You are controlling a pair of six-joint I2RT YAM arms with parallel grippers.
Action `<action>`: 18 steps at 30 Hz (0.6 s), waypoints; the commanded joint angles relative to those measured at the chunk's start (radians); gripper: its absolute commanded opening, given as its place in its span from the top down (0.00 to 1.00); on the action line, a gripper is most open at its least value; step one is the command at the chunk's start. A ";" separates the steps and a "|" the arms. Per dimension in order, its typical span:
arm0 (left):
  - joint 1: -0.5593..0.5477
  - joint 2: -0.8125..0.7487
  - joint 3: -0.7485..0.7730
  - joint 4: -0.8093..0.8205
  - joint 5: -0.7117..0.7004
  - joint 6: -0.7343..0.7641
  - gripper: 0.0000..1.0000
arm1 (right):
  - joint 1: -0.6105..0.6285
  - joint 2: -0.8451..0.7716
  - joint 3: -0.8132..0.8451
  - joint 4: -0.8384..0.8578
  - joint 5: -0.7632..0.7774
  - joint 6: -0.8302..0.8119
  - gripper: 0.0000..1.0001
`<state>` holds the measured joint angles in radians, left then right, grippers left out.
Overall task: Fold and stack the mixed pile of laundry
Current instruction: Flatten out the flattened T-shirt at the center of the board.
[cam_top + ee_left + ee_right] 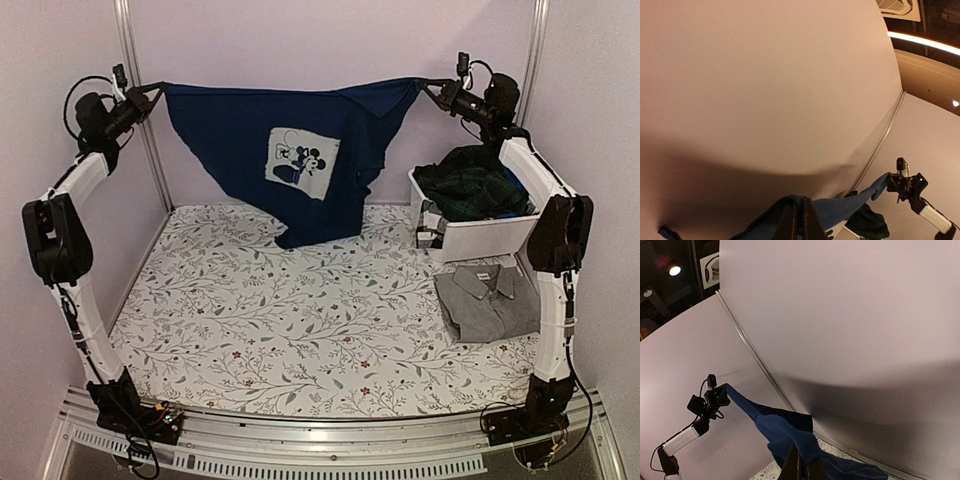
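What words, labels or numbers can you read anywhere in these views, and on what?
No text is readable.
navy shirt: its white patch shows a cartoon mouse, no words visible.
grey shirt: the light collar tag is too small to read.

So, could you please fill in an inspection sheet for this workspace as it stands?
Surface: floral tablecloth, lying flat.
Job's things: navy T-shirt with a cartoon print, stretched out in the air, its lowest point hanging near the cloth's far edge; grey collared shirt roughly folded at the right; green plaid garment heaped in the white bin.
Clutter: nothing seen.
Tools: left tool and right tool each shut on a top corner of the navy T-shirt.
Cables: black cable runs along the right arm; loops at both wrists.
Surroundings: pale walls, metal frame posts.
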<state>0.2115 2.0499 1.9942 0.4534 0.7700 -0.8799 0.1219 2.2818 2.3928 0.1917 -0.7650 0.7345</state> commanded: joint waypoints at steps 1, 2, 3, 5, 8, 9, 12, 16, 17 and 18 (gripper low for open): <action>0.067 0.008 -0.210 0.350 0.002 -0.109 0.99 | -0.002 -0.078 -0.002 0.096 -0.001 -0.049 1.00; 0.071 0.039 -0.236 0.391 0.012 -0.150 0.99 | -0.002 -0.050 -0.004 0.097 -0.021 -0.043 1.00; 0.076 0.075 -0.256 0.431 0.030 -0.184 1.00 | 0.002 -0.011 -0.013 0.097 -0.042 -0.032 1.00; 0.076 0.133 -0.301 0.489 0.053 -0.234 1.00 | 0.020 0.029 -0.081 0.097 -0.084 -0.020 1.00; 0.075 0.156 -0.461 0.584 0.038 -0.255 1.00 | 0.081 0.016 -0.279 0.097 -0.098 -0.081 1.00; 0.074 0.154 -0.501 0.585 0.031 -0.248 1.00 | 0.100 -0.006 -0.352 0.103 -0.089 -0.116 1.00; 0.075 0.144 -0.582 0.521 0.008 -0.209 1.00 | 0.132 -0.056 -0.489 0.111 -0.076 -0.165 1.00; 0.075 0.093 -0.690 0.427 -0.039 -0.156 1.00 | 0.133 -0.106 -0.621 0.128 -0.058 -0.171 1.00; 0.074 0.078 -0.715 0.415 -0.046 -0.149 1.00 | 0.133 -0.125 -0.643 0.126 -0.054 -0.174 1.00; 0.075 0.066 -0.736 0.399 -0.049 -0.145 1.00 | 0.134 -0.133 -0.659 0.124 -0.052 -0.176 1.00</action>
<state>0.2737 2.2276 1.3109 0.8497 0.7696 -1.0687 0.2718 2.2475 1.7744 0.2584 -0.8333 0.6006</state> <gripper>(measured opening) 0.009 0.006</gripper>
